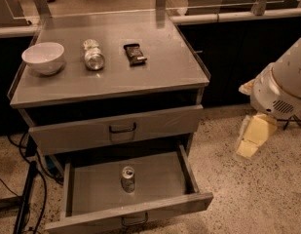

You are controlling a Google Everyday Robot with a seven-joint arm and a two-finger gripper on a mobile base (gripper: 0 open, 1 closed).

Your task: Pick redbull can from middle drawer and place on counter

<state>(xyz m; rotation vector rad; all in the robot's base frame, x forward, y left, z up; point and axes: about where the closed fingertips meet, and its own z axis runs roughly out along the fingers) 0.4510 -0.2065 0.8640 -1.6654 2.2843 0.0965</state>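
**Can upright in the open drawer, end effector off to one side**

The redbull can point(127, 178) stands upright on the floor of the middle drawer point(159, 177), which is pulled out. It sits about midway between the side walls, silver top up, so its long axis is vertical. The end effector point(247, 145) hangs over the speckled floor to the right of the cabinet in the view, outside the drawer and touching nothing; it is open. From there the can lies leftward in the view, down inside the drawer (with one arm, there is no choice of side). In my judgement, the reach must pass over the drawer's right wall and descend around the can. On the surface point(164, 74) above sit a white bowl point(43, 57), a fatter silver can point(94, 57) on its side and a dark packet point(135, 53).
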